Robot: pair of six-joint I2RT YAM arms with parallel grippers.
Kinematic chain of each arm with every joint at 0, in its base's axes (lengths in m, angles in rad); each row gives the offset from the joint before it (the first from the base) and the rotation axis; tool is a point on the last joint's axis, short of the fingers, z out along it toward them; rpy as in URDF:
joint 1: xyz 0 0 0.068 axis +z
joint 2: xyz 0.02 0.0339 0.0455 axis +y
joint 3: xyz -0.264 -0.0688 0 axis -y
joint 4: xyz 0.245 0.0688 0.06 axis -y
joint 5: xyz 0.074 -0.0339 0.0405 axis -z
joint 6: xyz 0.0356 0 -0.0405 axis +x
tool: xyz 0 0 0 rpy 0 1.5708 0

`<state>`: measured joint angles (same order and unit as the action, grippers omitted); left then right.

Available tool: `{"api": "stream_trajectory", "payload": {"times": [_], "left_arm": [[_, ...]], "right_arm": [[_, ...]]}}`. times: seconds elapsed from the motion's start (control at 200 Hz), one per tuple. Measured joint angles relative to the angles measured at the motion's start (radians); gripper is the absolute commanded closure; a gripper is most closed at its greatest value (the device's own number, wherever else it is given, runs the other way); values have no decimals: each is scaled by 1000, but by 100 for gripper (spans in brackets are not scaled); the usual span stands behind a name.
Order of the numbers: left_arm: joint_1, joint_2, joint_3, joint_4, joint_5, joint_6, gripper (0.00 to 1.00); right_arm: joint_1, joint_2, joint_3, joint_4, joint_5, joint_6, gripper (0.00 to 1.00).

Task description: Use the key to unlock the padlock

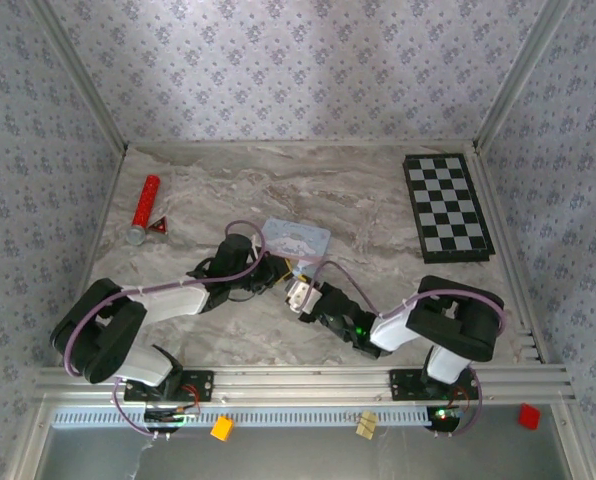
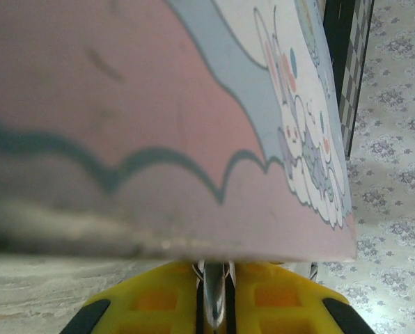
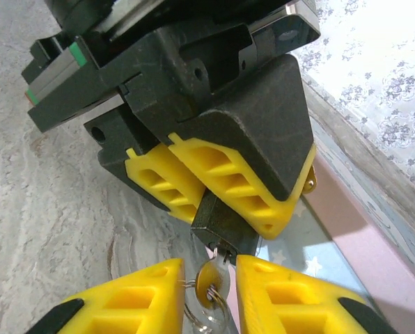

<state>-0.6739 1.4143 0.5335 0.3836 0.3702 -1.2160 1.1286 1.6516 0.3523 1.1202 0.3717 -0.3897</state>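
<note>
The left hand and right hand meet tip to tip at the middle of the desk, leaving barely a gap between them, with the pale blue tin lying just behind and closing off the far side. A red cylinder and a small red triangular piece sit near the left wall; a chessboard fills the far right corner. Bare marbled surface lies open between tin and chessboard and along the back wall.

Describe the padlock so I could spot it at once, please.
On the marbled table, find the pale blue tin at the centre, where both arms meet. Just in front of it, the left tool pinches the padlock: a small dark squarish metal block between yellow fingers, far smaller than the tin.
</note>
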Motion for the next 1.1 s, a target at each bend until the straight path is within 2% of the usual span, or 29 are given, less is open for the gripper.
{"api": "stream_trajectory", "payload": {"times": [0.36,0.61,0.815,1.099], "left_arm": [[1,-1,-1,-4,-3,-1,100],[6,-1,-1,-2,-8,-1,100],[6,-1,-5,4,-25,2,98],[6,-1,-21,56,-42,13,92]], "right_arm": [[0,43,14,13,37,12,83],[0,51,26,11,45,77,90],[-13,43,44,-35,21,188,96],[-78,-16,56,-132,-127,441,100]]}}
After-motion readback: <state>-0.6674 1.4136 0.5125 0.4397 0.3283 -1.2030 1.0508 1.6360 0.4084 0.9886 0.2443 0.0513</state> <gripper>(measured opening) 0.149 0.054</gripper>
